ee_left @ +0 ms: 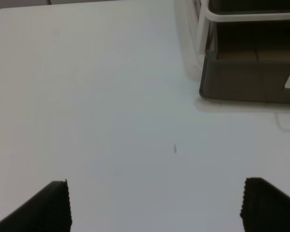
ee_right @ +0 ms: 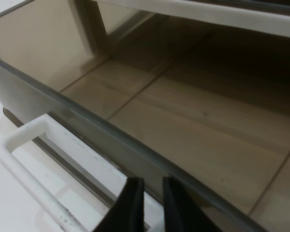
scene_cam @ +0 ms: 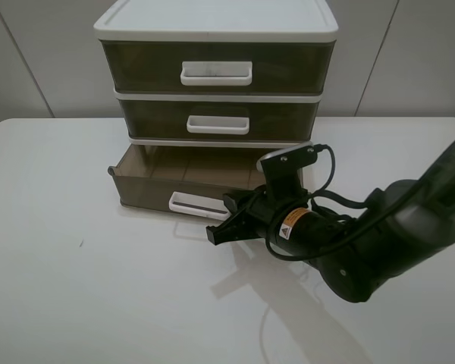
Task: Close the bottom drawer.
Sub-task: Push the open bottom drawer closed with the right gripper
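Note:
The bottom drawer (scene_cam: 148, 186) is the lowest of three smoky brown drawers and stands pulled out, empty inside. Its white loop handle (scene_cam: 199, 202) faces the front. My right gripper (scene_cam: 229, 220) is in front of the drawer, just right of the handle. In the right wrist view its fingers (ee_right: 130, 203) are nearly together and hold nothing, right at the drawer's front wall (ee_right: 87, 121) beside the handle (ee_right: 34, 145). My left gripper (ee_left: 157, 208) is open and empty over bare table, well left of the drawer's corner (ee_left: 246, 82).
The middle drawer (scene_cam: 218, 121) and the top drawer (scene_cam: 216, 70) are shut, under a white lid (scene_cam: 212, 19). The unit stands at the back of the white table (scene_cam: 76, 265). The right arm's body (scene_cam: 379, 243) and cable lie at the front right.

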